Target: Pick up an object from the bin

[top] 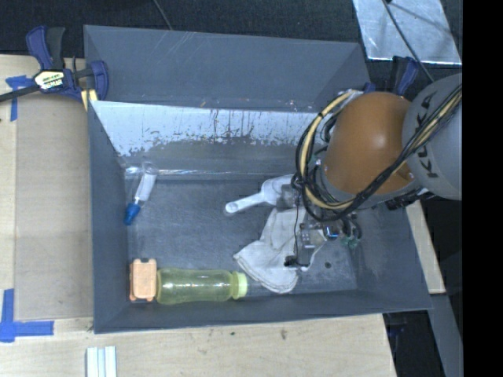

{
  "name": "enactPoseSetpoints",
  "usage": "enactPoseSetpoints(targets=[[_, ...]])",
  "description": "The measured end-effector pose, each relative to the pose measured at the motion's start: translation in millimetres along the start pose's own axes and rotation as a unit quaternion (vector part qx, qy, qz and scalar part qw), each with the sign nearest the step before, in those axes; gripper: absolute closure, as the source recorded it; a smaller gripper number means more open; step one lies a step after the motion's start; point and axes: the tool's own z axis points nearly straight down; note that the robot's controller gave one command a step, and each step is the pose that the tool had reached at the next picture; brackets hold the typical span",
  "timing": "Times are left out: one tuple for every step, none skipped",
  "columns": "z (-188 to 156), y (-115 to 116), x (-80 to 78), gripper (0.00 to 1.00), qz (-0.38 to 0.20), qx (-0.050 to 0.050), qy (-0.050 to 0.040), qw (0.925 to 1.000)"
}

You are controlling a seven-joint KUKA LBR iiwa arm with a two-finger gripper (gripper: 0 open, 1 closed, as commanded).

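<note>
My gripper (302, 251) is down at the right side of the bin, under the arm's orange cover. It sits at the right edge of a crumpled white cloth (266, 251) that lies on the bin floor. A white plastic scoop-like piece (250, 203) with a rounded handle end lies just above the cloth, to the gripper's upper left. Whether the cloth is caught in the gripper is hidden by the wrist.
A yellow-green clear bottle (196, 285) with a yellow-green cap lies along the bin's front wall. A clear tube (139, 195) with a blue tip lies at the left. The arm and its cables cover the bin's right end.
</note>
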Motion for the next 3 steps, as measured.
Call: enactPoseSetpoints(targets=[[-4.2,0.0,-2.0,0.00,0.000,0.000,-0.0042,1.0000],[-2.5,0.0,-4.0,0.00,0.000,0.000,-0.0050,1.0000],[46.1,2.2,-14.5,0.00,-0.001,0.000,-0.0019,1.0000]])
